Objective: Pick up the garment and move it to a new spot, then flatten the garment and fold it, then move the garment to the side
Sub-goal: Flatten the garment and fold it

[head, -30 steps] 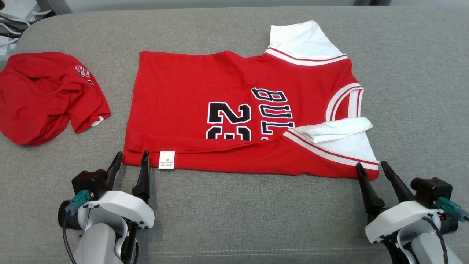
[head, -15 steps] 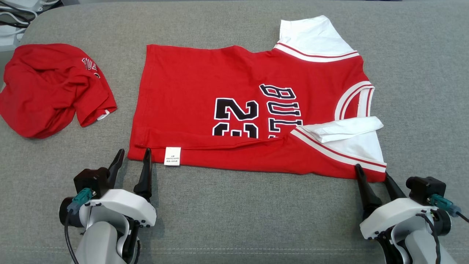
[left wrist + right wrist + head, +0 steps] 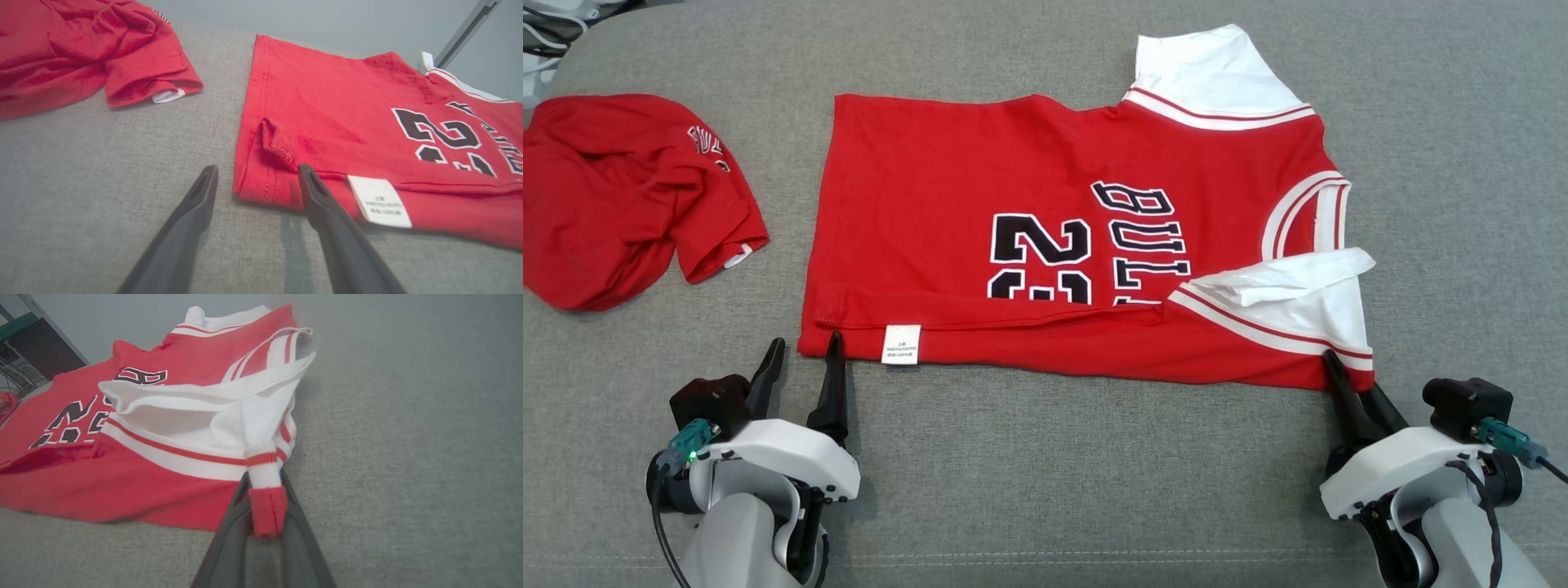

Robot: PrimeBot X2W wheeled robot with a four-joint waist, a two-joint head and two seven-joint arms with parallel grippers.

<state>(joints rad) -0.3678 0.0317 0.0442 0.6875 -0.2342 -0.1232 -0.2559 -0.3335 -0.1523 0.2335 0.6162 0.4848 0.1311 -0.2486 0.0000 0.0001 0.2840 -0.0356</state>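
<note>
Head view gave the layout: jersey (image 3: 1045, 212) lay spread flat on the grey surface (image 3: 1094, 474), just beyond both sets of fingers and spanning the gap between them. A second red heap (image 3: 621, 196) sat beyond and outboard of the left fingers (image 3: 805, 339), apart from the jersey.

Left wrist view added detail. The left fingers (image 3: 257, 167) were spread wide and held nothing. The jersey's near hem corner lay between the tips. The outer tip was on bare surface, and the inner tip overlapped the near edge, just beside the white label (image 3: 380, 200). A small pucker in the hem sat right beyond that inner tip.

Right wrist view showed the grip. The right fingers (image 3: 263, 486) were pinched together on the jersey's near sleeve corner, with the red tip and striped band poking back between them. The cloth just beyond the tips was lifted and bunched. In the head view the right fingers (image 3: 1347, 380) looked merely closed at the corner.

Jersey look: red body, white sleeves, and red-and-white striped trim. The near long edge was folded over onto the front, hiding the lower part of the black "23" and the lettering. The near sleeve was creased and the far one flat.
</note>
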